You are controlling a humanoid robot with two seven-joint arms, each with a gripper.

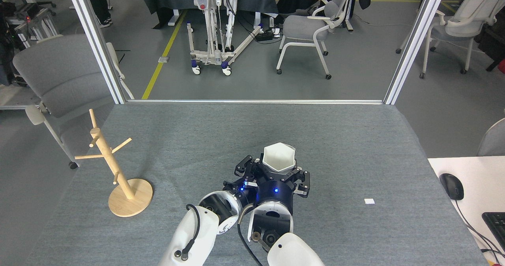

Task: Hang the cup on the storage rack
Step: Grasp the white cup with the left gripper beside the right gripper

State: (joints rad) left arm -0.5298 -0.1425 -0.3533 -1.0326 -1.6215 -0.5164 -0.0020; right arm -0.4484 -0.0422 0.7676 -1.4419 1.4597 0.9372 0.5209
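Note:
The white hexagonal cup (279,156) is held rim-up above the grey table, with my right gripper (278,170) shut on its lower body. My left gripper (245,169) sits right against the cup's left side; its dark fingers are spread, open, and partly hidden behind the right gripper. The wooden storage rack (111,164) stands on its round base (130,198) at the table's left edge, far to the left of both grippers, with nothing on its pegs.
A small white tag (369,201) lies on the table cloth (355,147) to the right. A white desk with a mouse (451,186) and a keyboard (495,222) adjoins the right edge. A grey chair (59,80) stands behind the rack.

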